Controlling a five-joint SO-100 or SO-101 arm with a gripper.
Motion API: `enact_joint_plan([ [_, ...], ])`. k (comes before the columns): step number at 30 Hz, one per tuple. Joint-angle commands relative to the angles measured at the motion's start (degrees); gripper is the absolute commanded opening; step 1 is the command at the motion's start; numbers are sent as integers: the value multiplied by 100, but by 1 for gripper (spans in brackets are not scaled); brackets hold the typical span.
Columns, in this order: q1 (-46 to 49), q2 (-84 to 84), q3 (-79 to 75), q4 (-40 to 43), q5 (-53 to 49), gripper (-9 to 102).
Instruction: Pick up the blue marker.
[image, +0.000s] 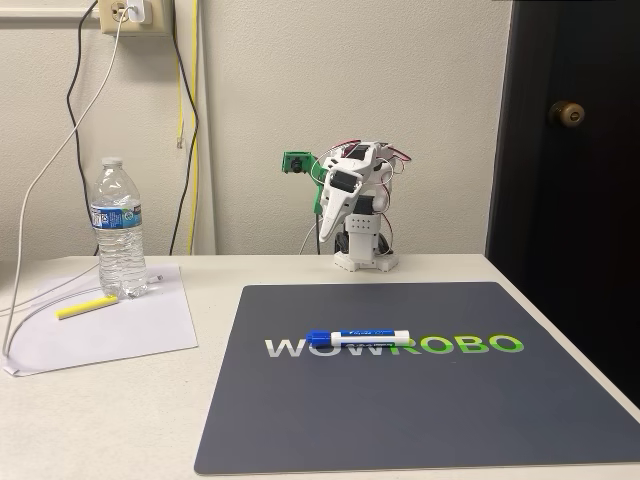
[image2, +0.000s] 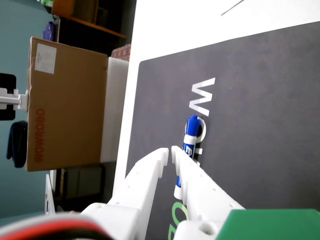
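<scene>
The blue marker (image: 358, 338) lies flat on the dark mat (image: 420, 420), across the mat's printed lettering, its blue cap pointing left in the fixed view. The white arm is folded upright at the back of the table, and my gripper (image: 327, 233) hangs there pointing down, far behind the marker. In the wrist view the two white fingers (image2: 150, 172) meet at their tips, so my gripper (image2: 170, 150) is shut with nothing in it. Beyond those tips lies the marker (image2: 191, 135), partly hidden behind one finger.
A water bottle (image: 119, 230) stands on a white sheet of paper (image: 100, 325) at the left, with a yellow highlighter (image: 86, 307) beside it. Cables hang down the wall. A cardboard box (image2: 67, 102) stands past the table edge in the wrist view.
</scene>
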Motion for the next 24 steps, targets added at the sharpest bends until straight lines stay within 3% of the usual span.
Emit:
enact_joint_plan([
  [1,-70,-149,-255,105,-9,0],
  [24,-79,-396,-510,229,-26,0],
])
